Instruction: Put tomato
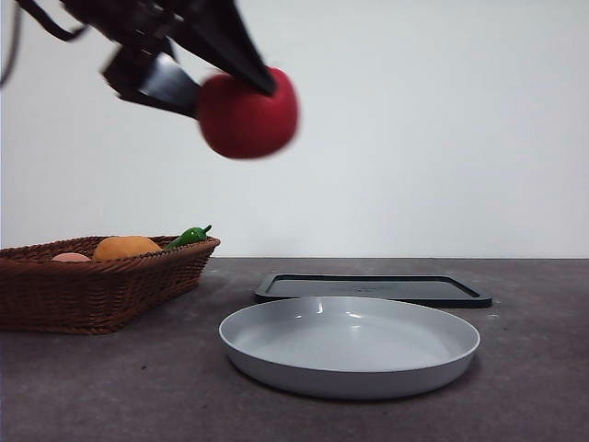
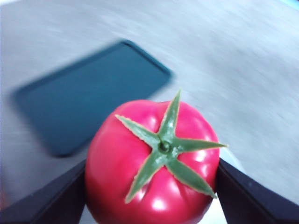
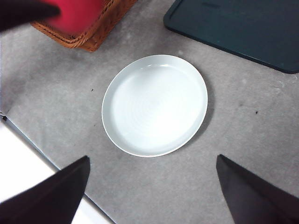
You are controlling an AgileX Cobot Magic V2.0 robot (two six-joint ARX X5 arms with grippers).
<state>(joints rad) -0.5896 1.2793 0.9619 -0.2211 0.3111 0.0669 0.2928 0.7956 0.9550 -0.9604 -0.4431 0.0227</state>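
Left gripper (image 1: 216, 87) up in the air, well above the worktop (image 1: 534, 368), fingers (image 2: 42, 200) closed against both sides of the tomato (image 2: 152, 170). Tomato lifted clear of everything, glossy red, green leafy stem facing the wrist camera. Seen from the front, hanging high between the basket (image 1: 101, 285) and the plate (image 1: 350, 345), over the gap between them and nearer the basket side; slightly blurred there, as is the black tray (image 2: 88, 98) beneath it in the left wrist view.

Wicker basket resting toward the left edge of the worktop, holding an orange round fruit (image 1: 126, 247), a small green pepper (image 1: 189, 236) at its right rim, and a pale pinkish item (image 1: 71, 258) only partly visible above the weave. Grey plate lying flat near the front edge, about the middle, with nothing in it. Black tray flat on the worktop just behind the plate, toward the back edge, apart from it by a narrow strip of bare surface.

Right gripper (image 3: 152, 189) held high over the front edge, looking down on the plate (image 3: 154, 105), fingers spread wide with nothing between them. In that view, corner of the basket (image 3: 88, 32) and the tray (image 3: 243, 28) beyond the plate, and a blurred patch of the red tomato (image 3: 79, 14) with a dark finger beside it at the far corner.
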